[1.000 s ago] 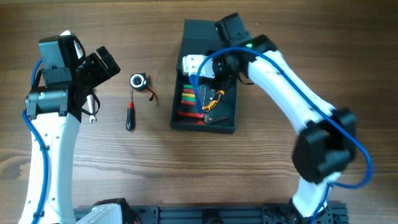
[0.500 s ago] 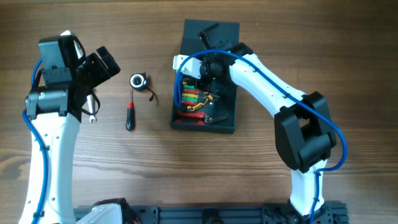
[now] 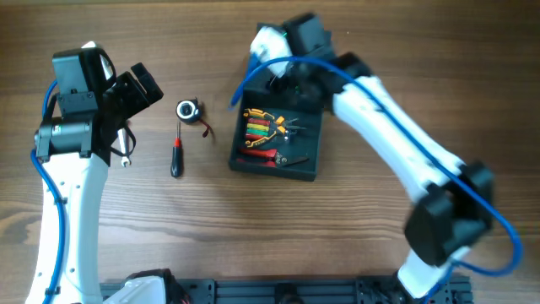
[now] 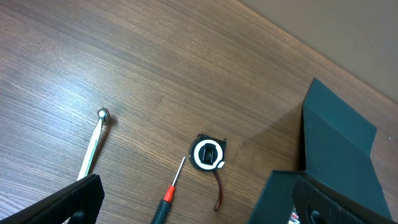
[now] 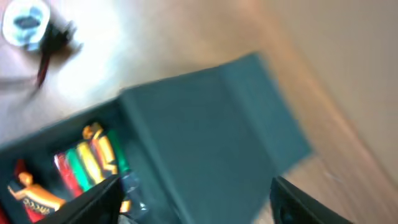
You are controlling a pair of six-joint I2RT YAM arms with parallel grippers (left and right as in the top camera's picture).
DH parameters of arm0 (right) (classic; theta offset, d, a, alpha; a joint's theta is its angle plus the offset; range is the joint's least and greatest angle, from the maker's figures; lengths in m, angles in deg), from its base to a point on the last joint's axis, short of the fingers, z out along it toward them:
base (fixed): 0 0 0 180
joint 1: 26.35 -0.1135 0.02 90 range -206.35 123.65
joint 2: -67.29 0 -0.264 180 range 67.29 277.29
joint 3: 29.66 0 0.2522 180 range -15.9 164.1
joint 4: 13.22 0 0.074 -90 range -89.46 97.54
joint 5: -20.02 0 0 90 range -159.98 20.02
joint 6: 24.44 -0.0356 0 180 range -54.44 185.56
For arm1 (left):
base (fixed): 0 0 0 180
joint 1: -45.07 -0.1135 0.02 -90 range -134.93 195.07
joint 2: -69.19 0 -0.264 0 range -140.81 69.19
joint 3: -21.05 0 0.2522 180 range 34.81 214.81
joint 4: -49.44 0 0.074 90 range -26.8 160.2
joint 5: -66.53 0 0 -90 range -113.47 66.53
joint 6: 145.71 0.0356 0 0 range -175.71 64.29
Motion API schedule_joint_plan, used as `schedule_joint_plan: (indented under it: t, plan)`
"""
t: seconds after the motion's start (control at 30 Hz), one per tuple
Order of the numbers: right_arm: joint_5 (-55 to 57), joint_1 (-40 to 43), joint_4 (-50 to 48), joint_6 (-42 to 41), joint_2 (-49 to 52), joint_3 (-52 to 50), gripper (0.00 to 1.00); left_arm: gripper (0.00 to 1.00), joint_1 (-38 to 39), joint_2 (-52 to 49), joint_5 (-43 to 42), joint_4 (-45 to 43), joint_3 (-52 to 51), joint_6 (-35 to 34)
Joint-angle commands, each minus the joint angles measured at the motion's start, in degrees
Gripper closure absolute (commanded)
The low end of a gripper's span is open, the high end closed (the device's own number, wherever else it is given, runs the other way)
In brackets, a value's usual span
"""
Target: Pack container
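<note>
Three tools are not yet packed, and all of them lie on the surface (image 3: 253,236) to the left of the container (image 3: 308,143). The tape measure (image 3: 188,110) is nearest it, the screwdriver (image 3: 176,157) is just beyond that, and the wrench (image 3: 125,150) is farthest out. The container sits open at the middle of the surface with its lid (image 5: 211,118) swung up at the far edge. Its left half holds a cluster of red, green and yellow tools (image 3: 261,128), while its right half looks mostly bare.

You are, I judge, somewhere past the halfway mark. Part of the load is in, three pieces are left to bring over, and the lid is yet to be shut.

Your left claw (image 4: 196,202) hangs well to the left of the container with its fingers spread wide, and it holds nothing. Your right claw (image 5: 193,205) is above the lid, also with its fingers apart, and nothing shows between them.

Mind what you cannot read. The right wrist view is smeared, so the packed tools are only blobs of colour there. In the overhead view the right arm (image 3: 380,127) covers most of the lid and the container's far corner. You cannot tell exactly which tools are inside, or whether they lie flat enough for the lid to shut. The left wrist view cuts off the screwdriver's handle and shows only a corner of the container.
</note>
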Motion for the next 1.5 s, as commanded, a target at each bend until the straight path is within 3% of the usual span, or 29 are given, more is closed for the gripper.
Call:
schedule_joint_plan:
  t: [0.0, 0.17, 0.23, 0.37, 0.47, 0.73, 0.83, 1.0, 1.3, 1.47]
  plan:
    - [3.9, 7.9, 0.6, -18.5, -6.1, 0.8, 0.16, 0.00, -0.4, -0.2, 0.3, -0.1, 1.1, 0.5]
    - [-6.6, 22.4, 6.1, -31.5, -8.2, 0.8, 0.16, 0.00, -0.4, -0.2, 0.0, -0.3, 1.1, 0.4]
    - [-8.8, 28.8, 9.9, -36.2, -8.1, 0.8, 0.12, 0.00, -0.4, -0.2, -4.2, -0.1, 1.1, -1.5]
    - [-8.8, 37.8, 13.8, -38.4, -8.1, 0.8, 0.04, 0.00, -0.4, -0.2, -14.8, -1.8, 1.1, -3.0]
    - [-8.8, 41.3, 15.6, -38.4, -8.1, 0.8, 0.01, 0.00, -0.4, -0.4, -16.3, -4.2, 1.1, -3.0]
    - [-2.3, 42.3, 16.1, -38.2, -8.0, -0.3, 0.00, 0.01, 2.0, -12.7, -12.7, -0.4, 1.5, -1.7]
    - [-2.2, 42.3, 15.5, -38.0, -8.0, -0.8, 0.00, 0.04, 4.6, -19.2, -10.7, 0.2, 4.3, 0.8]
    - [-1.2, 42.3, 15.6, -38.0, -8.0, -0.8, 0.00, 0.07, 7.9, -27.7, 0.2, 0.3, 9.1, 9.4]
    - [-1.2, 42.3, 16.2, -38.0, -8.0, -0.8, 0.00, 0.08, 8.3, -35.6, 3.1, -8.1, 9.1, 17.4]
    - [-1.2, 42.3, 17.3, -38.0, -8.0, -0.8, 0.00, 0.10, 8.6, -37.8, 3.1, -5.8, 9.1, 18.5]
